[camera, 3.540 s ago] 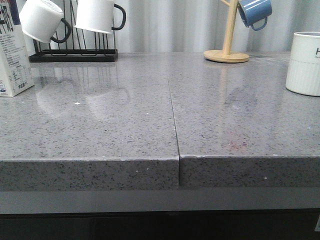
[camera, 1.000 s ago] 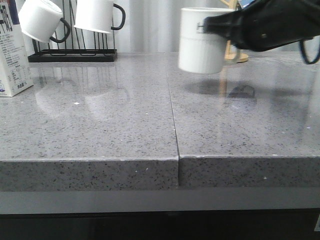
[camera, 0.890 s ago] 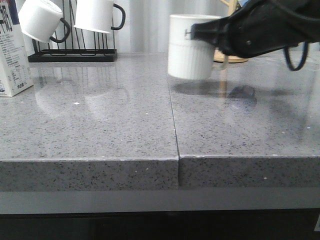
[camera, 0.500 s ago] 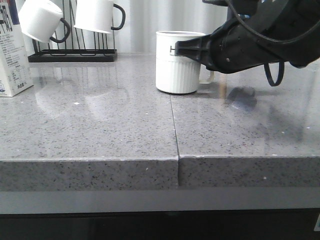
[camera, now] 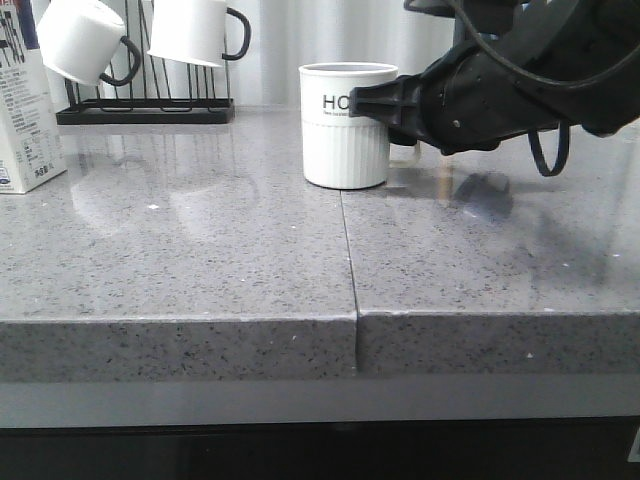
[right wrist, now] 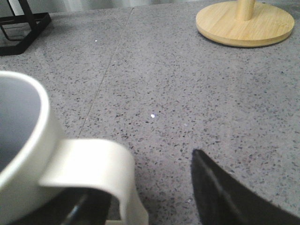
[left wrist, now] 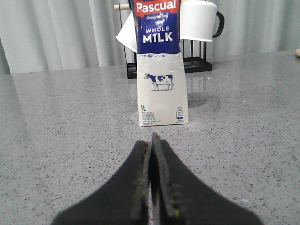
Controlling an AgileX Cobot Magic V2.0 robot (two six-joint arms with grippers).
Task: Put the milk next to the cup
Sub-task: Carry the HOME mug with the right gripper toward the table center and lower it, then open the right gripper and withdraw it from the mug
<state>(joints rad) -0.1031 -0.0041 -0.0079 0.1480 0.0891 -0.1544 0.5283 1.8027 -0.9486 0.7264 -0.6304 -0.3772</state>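
Front view: the cup (camera: 346, 125) stands on the counter (camera: 200, 260) near the middle seam, and my right gripper (camera: 385, 100) is at its handle side. The milk (camera: 25, 110) stands upright at the far left edge of the picture, well apart from the cup. My left arm does not show here, but the carton is on its side of the counter, so I judge the left the nearer one.

Left wrist view: my left gripper (left wrist: 151, 154) points straight at the milk (left wrist: 159, 63), its fingers pressed together with nothing between them. The carton's long axis is vertical and its cow face is turned to me, counter showing between us.

Right wrist view: my right fingers (right wrist: 225, 192) stand apart around the cup's handle (right wrist: 101, 171), one plainly clear of it, the other mostly hidden; the grip looks released.
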